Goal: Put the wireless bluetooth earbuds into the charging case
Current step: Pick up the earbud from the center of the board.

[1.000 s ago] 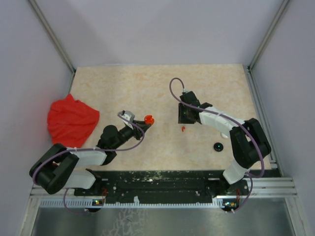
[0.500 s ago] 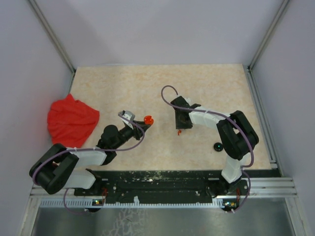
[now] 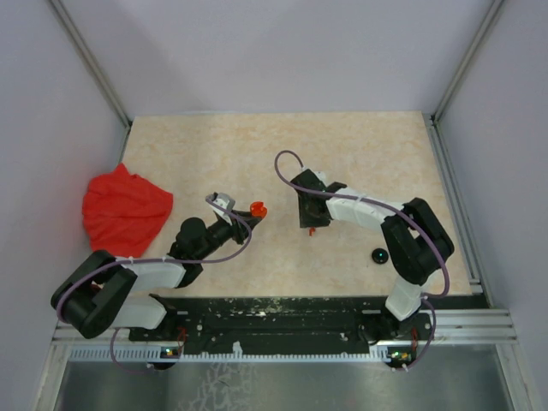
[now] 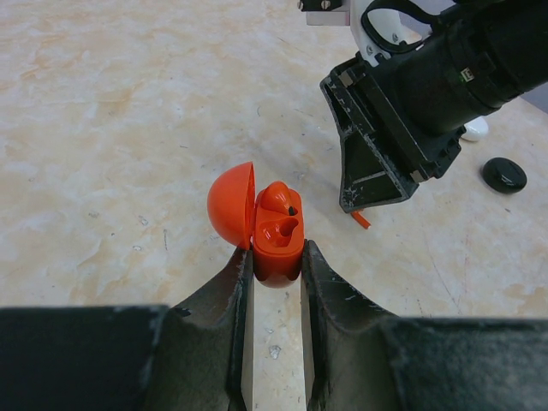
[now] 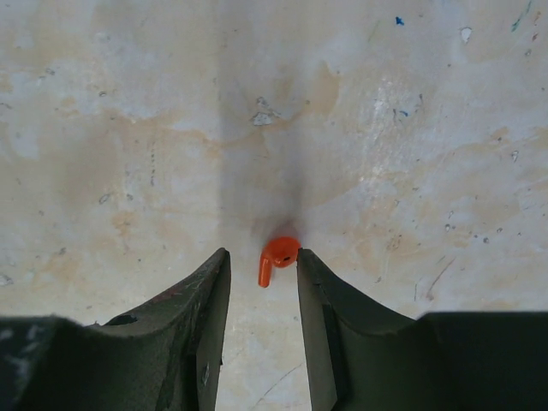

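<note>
You see the charging case (image 4: 276, 235) in the left pincer (image 4: 276, 291) with a seated earbud (image 4: 278, 199) inside, a loose earbud (image 5: 277, 257) on the bench (image 3: 368, 145) to its right between the right pincer's (image 5: 261, 282) tips, and a cloth (image 3: 124, 210) far left.

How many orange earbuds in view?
2 earbuds: one seated in the charging case the left gripper holds, one on the table between the right gripper's jaws. Others may be hidden.

Beige marbled tabletop (image 3: 360, 145); plain pale walls (image 3: 282, 51); aluminium corner posts (image 3: 90, 64); even light.
</note>
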`<state>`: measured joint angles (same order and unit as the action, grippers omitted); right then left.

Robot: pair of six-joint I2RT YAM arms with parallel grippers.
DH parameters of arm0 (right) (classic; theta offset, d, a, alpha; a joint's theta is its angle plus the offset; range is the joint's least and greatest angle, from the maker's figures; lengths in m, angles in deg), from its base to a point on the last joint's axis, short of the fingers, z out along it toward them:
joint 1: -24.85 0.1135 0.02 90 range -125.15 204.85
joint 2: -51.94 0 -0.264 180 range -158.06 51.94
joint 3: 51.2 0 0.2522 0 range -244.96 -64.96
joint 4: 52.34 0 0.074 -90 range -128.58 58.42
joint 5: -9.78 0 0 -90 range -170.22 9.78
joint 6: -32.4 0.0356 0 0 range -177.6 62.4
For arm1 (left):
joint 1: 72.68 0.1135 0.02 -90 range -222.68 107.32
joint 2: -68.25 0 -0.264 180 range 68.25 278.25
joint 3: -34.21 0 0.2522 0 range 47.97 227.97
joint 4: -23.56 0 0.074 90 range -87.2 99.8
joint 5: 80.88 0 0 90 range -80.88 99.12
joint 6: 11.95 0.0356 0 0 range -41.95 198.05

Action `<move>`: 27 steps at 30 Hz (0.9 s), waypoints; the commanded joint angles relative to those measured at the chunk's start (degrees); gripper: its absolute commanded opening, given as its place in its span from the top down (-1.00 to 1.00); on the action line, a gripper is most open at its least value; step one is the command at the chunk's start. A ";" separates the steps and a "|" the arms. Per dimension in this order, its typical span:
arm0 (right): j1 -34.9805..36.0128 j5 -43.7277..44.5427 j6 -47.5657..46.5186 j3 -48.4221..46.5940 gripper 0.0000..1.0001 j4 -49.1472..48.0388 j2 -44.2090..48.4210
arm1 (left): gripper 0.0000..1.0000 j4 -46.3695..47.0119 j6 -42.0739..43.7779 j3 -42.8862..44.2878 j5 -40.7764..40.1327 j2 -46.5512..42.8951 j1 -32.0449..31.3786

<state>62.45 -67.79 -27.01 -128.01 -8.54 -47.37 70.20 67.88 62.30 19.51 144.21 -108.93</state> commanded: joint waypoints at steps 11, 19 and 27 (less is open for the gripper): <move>1.42 -0.12 2.70 0.79 0.27 -1.77 0.67 | 0.99 0.95 0.55 0.61 -0.14 -1.19 0.21; 1.43 -0.71 2.74 0.73 0.34 -1.53 -1.04 | 0.99 1.12 0.33 0.79 0.11 -0.61 0.21; 1.50 -0.51 2.62 0.77 0.38 -2.13 -1.76 | 0.99 1.03 0.34 0.79 0.14 -0.53 0.21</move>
<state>63.37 -68.34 -24.96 -127.22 -9.43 -48.46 70.22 67.85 62.30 19.42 144.19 -108.93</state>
